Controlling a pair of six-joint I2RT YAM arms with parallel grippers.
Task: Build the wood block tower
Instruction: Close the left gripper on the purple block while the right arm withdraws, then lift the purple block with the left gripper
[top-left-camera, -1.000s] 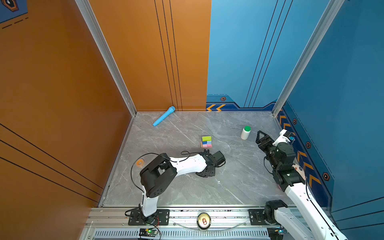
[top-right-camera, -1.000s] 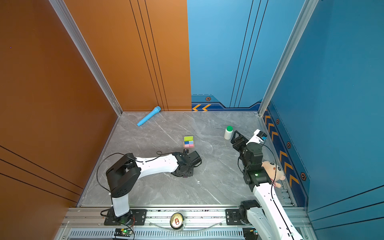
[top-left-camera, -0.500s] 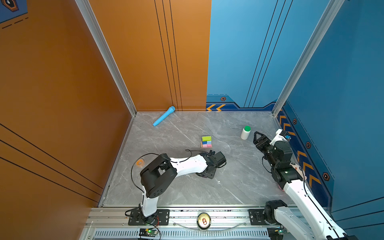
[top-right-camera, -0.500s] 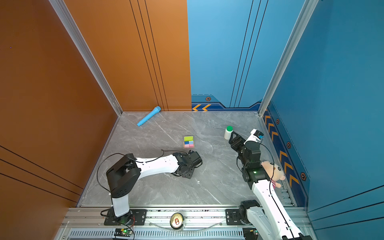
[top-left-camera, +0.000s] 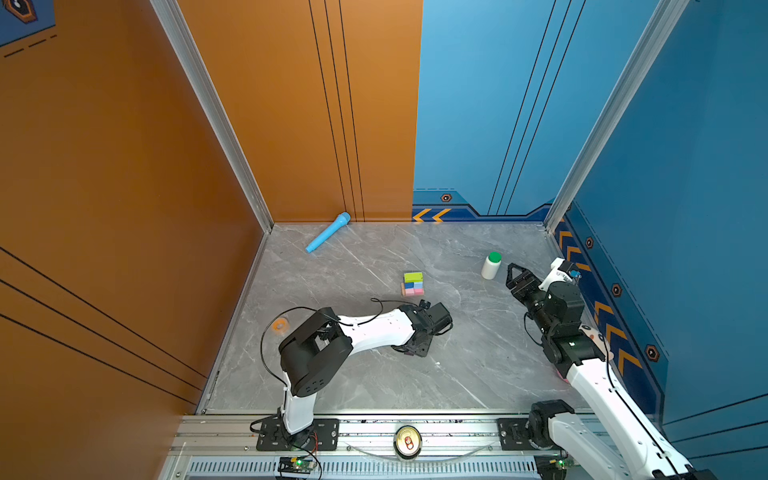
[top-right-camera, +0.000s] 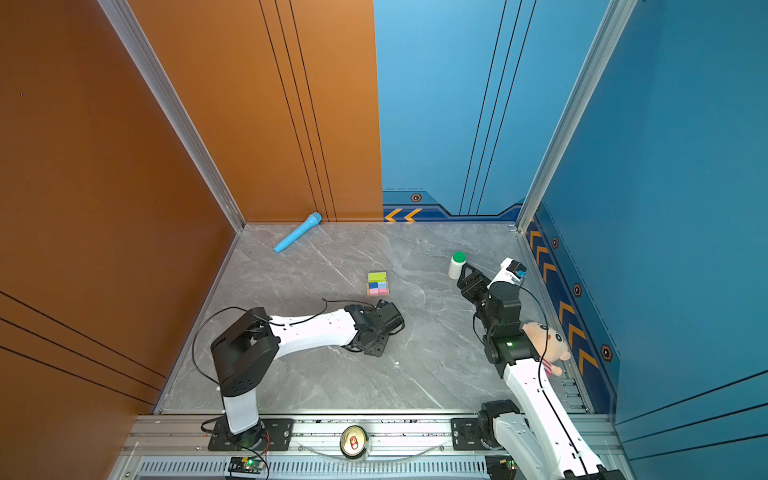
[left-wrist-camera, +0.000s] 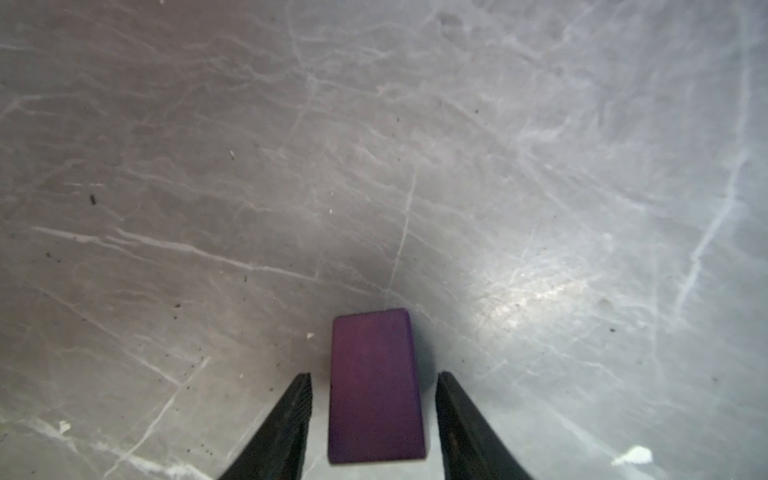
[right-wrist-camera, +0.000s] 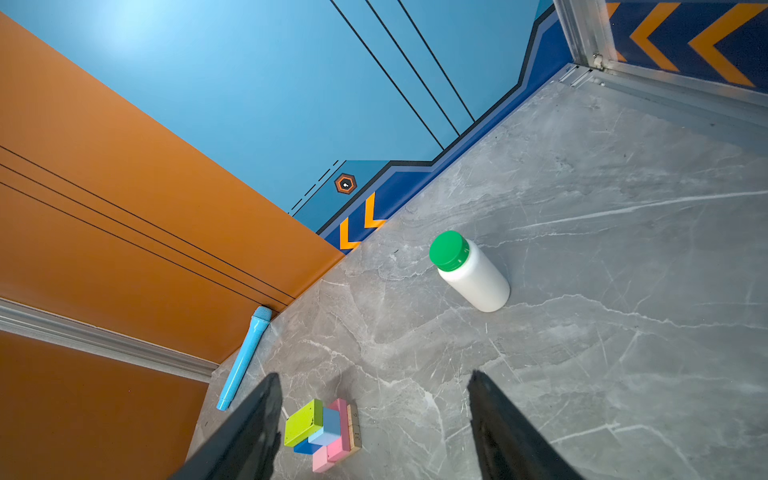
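Little has shifted in the past second: the right arm has edged slightly along the right side of both top views, while the left arm remains folded low near the centre. At the bottom centre of the left wrist view, the left gripper (left-wrist-camera: 374, 375) straddles the dark-purple block (left-wrist-camera: 376, 399), its fingers spread, with a strip of grey showing on either side. Nothing is clamped yet. The block lies on the marble table (top-left-camera: 457, 374), and the fingers flank its long sides, apparently so they can close across the narrower width.

The tower (top-left-camera: 412, 284) stands in the middle of both top views, just above the left arm's wrist in the picture. From the right wrist view, the lime-green bar (right-wrist-camera: 303, 422) caps it, blue cubes sit beneath, and pink bars (right-wrist-camera: 332, 442) and a tan bar (right-wrist-camera: 354, 428) lie at the base. No purple piece is on it, so the block between the fingers looks like the roof still to be added.

The right gripper (right-wrist-camera: 374, 374) hangs wide apart and empty at the right of the top views, beside the white bottle (top-left-camera: 491, 266), seemingly parked clear of the stack. The toy microphone (top-left-camera: 327, 232) lies at the back wall, upper left of the table.
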